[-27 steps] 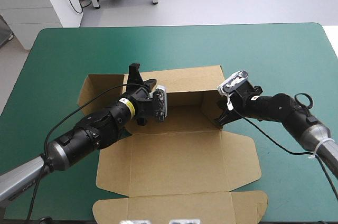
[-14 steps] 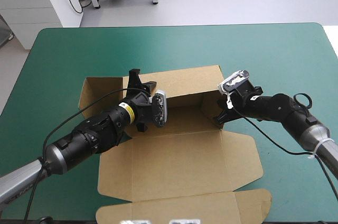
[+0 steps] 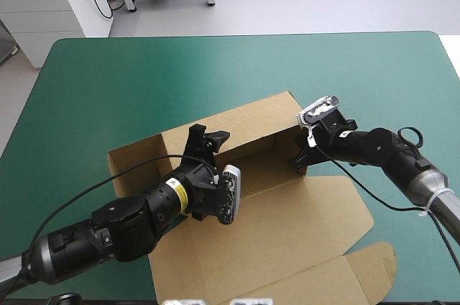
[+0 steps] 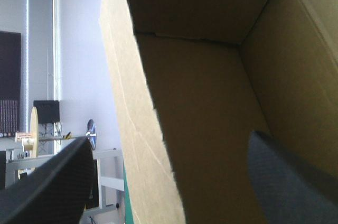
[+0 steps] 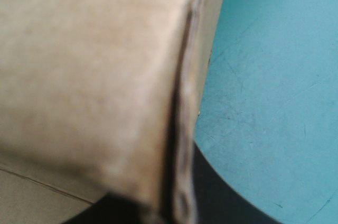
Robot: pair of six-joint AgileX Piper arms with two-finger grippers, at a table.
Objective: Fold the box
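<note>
Near the middle of the teal-green bench [image 3: 108,82] sits the brown box [image 3: 273,226], turned at an angle. Its long far wall is raised and its lid lies flat toward the bench's near edge. A side flap stands up at the box's left end, and a rounded tab lies at the lid's right corner.

The left claw [image 3: 206,137] reaches in from the box's left end, with its fingers well apart astride an upright wall. In the left wrist view one black finger [image 4: 47,187] stands outside the board, while the other finger [image 4: 290,182] stands inside the tray. The wall's raw edge runs up between them and blocks only a narrow strip of the view ahead. Beyond it the inner corner of the box [image 4: 211,102] shows, where two walls meet.

The right claw [image 3: 298,158] is at the box's right end, clamped on the short end wall there. In the right wrist view the board [image 5: 90,76] fills the space ahead of the claw, its edge running down into the black fingers. Bare teal-green cover [image 5: 274,76] lies beside it.
</note>
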